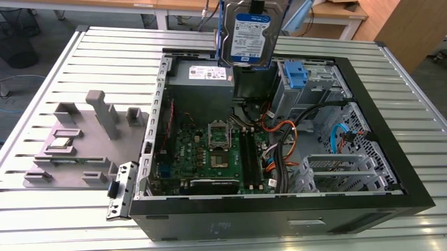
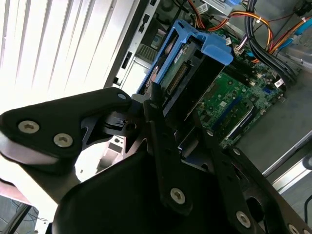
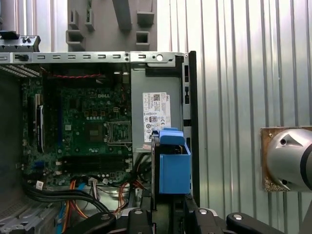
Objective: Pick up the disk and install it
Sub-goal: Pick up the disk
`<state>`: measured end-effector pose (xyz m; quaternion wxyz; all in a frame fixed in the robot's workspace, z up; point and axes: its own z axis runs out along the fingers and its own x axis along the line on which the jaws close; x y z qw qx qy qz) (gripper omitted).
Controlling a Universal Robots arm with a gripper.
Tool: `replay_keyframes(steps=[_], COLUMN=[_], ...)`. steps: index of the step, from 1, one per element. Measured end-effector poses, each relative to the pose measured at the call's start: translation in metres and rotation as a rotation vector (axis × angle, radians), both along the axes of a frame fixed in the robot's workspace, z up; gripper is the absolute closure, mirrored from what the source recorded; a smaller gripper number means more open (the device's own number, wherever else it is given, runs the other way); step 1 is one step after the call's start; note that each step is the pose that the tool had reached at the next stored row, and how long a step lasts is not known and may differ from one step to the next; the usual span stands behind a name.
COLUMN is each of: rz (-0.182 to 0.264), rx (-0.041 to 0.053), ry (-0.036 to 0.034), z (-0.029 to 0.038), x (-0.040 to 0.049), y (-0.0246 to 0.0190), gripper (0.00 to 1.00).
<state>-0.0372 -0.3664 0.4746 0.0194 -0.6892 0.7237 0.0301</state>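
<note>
A: Where is the disk [image 1: 252, 36]?

B: In the air, upright, over the far edge of the open case [image 1: 279, 209], its blue-and-white label facing the exterior view. The gripper [image 3: 168, 210] is clamped on it. In the second wrist view the black fingers [image 2: 163, 141] press its two flat sides, with the blue frame sticking out beyond them.

A: What's in the case?

B: It lies on its side. A grey power supply [image 1: 202, 86] sits at the far edge, just under the disk. The green motherboard [image 1: 209, 157] is nearer the front. Orange and black cables [image 1: 283, 128] run beside it, and a metal drive cage [image 1: 342, 170] is at the exterior view's right. A lone blue bracket [image 1: 296, 76] stands in the far bay.

A: And outside it?

B: A grey holder [image 1: 77, 130] lies near the slatted table's [image 1: 63, 225] edge at the exterior view's left, with a small square part [image 1: 62, 142] in one pocket.
</note>
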Motion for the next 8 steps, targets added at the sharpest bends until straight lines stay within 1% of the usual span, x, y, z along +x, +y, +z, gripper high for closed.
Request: replay_keyframes(steps=[4,8], rz=[0.0,0.0], rx=[0.0001,0.0001], ry=[0.0,0.0], z=[-0.0001,-0.0001], x=[-0.0001,-0.0001], y=[-0.0036,-0.0086], gripper=[0.65,0.65])
